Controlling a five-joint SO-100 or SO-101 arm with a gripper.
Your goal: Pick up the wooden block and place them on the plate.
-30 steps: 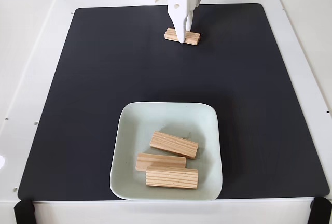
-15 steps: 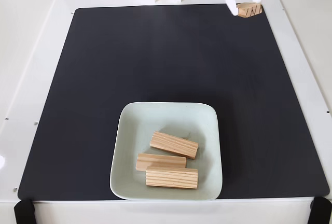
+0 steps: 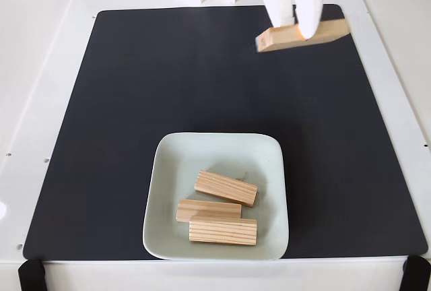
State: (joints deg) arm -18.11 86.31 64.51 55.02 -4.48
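Wooden block (image 3: 283, 38) now nearer than before, we see it clamped in gripper (image 3: 296, 27), above black mat (image 3: 135, 102); white table (image 3: 40, 48).

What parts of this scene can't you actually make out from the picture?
- Arm above the gripper: cut off by the fixed view's top edge.
- Held wooden block: its middle is hidden behind the white jaws, and it is blurred.
- Lowest block on the plate: overlaps its neighbour, hiding that one's lower edge.

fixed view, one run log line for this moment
phase: carry | gripper: shut on wooden block, lifted over mat | plate: three blocks inside | next: likely move to plate
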